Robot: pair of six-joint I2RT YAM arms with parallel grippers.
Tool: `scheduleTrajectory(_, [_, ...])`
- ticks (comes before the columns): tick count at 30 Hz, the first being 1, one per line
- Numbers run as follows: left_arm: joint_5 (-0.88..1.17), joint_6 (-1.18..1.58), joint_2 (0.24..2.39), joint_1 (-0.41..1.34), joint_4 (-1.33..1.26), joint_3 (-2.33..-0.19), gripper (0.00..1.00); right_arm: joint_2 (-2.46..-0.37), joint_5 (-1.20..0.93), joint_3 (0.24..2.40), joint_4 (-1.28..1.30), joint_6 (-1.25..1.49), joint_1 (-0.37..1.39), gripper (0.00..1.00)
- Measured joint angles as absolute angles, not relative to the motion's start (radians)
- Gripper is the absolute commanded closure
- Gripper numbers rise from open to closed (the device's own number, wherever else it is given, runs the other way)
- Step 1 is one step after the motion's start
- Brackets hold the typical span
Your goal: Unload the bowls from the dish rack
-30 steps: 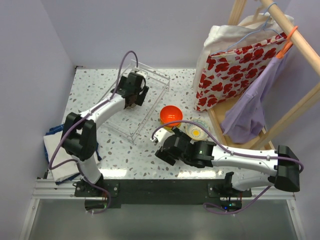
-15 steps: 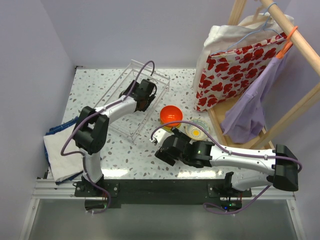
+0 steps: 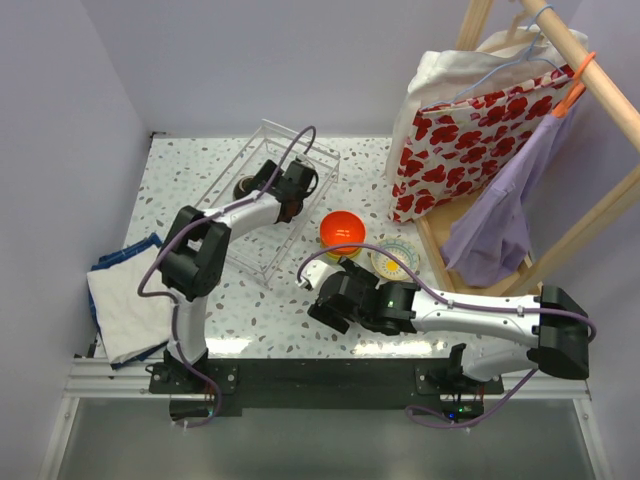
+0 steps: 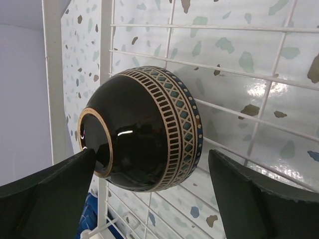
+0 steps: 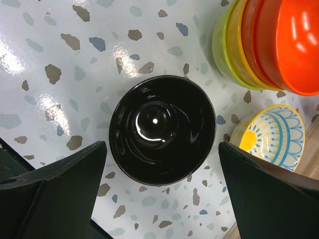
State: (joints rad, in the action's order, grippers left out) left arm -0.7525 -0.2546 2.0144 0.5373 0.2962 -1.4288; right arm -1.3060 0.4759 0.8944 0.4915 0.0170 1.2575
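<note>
Lying on its side inside the dish rack [image 4: 50, 74], the dark banded bowl [image 4: 144, 134] points its foot ring toward the left of the left wrist view, with its axis roughly level along the wire floor. The left arm reaches forward over the rack with its elbow bent. The left gripper [image 4: 152, 164] is spread wide to either side of that bowl and grips nothing. The right arm stretches low and leftward across the table [image 3: 180, 170]. The right gripper [image 5: 162, 149], equally spread and empty, hovers above a glossy black bowl [image 5: 162, 129]. That bowl sits upright, mouth up, on the table near the nested bright bowls [image 5: 259, 45] and a cream patterned bowl [image 5: 271, 137].
</note>
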Motion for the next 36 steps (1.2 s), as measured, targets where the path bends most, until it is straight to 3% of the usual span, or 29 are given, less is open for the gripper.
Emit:
scheduleTrajectory(15, [-0.9,-0.335,2.064,0.537,0.175,-1.415,0.08,-1.306,0.471,0.894,0.484,0.015,1.258,0.01])
scheduleTrajectory(22, [-0.916,-0.359,2.064,0.537,0.138,-1.409,0.26,-1.306,0.468,0.894,0.484,0.015,1.258,0.01])
scheduleTrajectory(36, [-0.916,-0.359,1.999,0.537,0.138,-1.38,0.41,-1.293,0.453,0.894,0.474,0.015,1.258,0.01])
